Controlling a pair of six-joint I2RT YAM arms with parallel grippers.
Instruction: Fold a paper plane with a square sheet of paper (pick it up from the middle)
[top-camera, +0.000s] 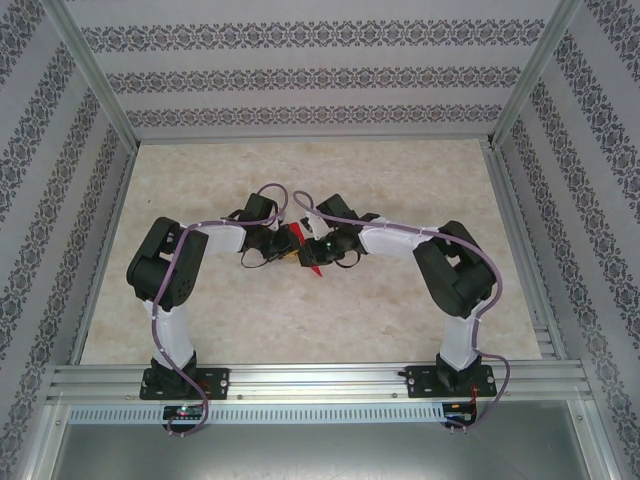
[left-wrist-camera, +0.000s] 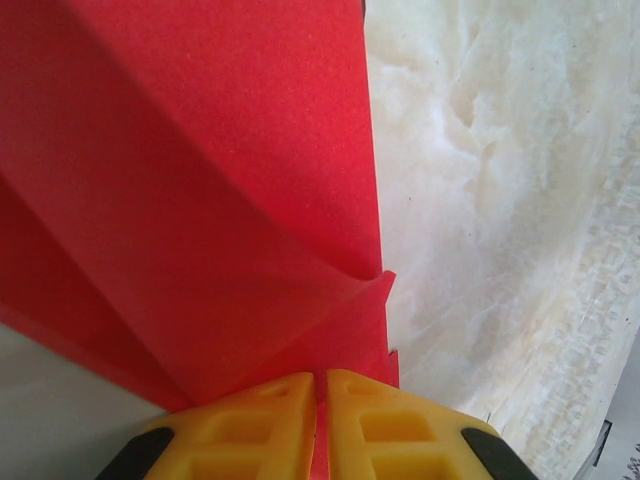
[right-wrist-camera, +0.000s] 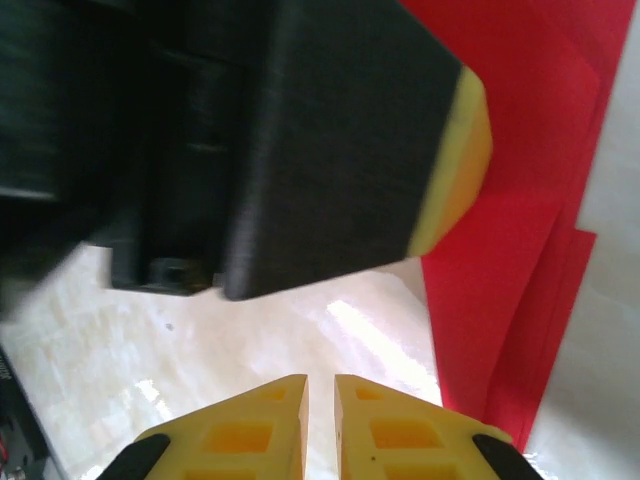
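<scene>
The red paper (top-camera: 298, 237) sits about midway between the left and right edges of the surface (top-camera: 400, 330), and about midway between its near and far edges. It is already creased. In the left wrist view the red paper (left-wrist-camera: 200, 200) shows several overlapping folded layers that fan outward, with one straight edge running along the pale marbled surface (left-wrist-camera: 500, 200). From above, a narrow red tip points toward the near edge. We cannot tell whether the paper touches the surface.

The left gripper (top-camera: 280, 245) reaches in from the left. In its own view, the left gripper (left-wrist-camera: 320, 378) has its yellow fingers (left-wrist-camera: 260, 420) slightly apart, with a thin sliver of red paper visible between them.

The right gripper (top-camera: 325, 248) comes in from the right, right up against the left one. In the right wrist view, the right gripper (right-wrist-camera: 320, 385) has its yellow fingers (right-wrist-camera: 400, 430) drawn nearly together, with only a thin gap and nothing between them. The layered red paper (right-wrist-camera: 500, 300) lies just to the side of them. Above them looms a black finger of the left gripper, tipped with a yellow pad (right-wrist-camera: 455, 160) that rests against the paper.

Patterned walls (top-camera: 320, 80) and a metal frame (top-camera: 320, 385) enclose the surface.
</scene>
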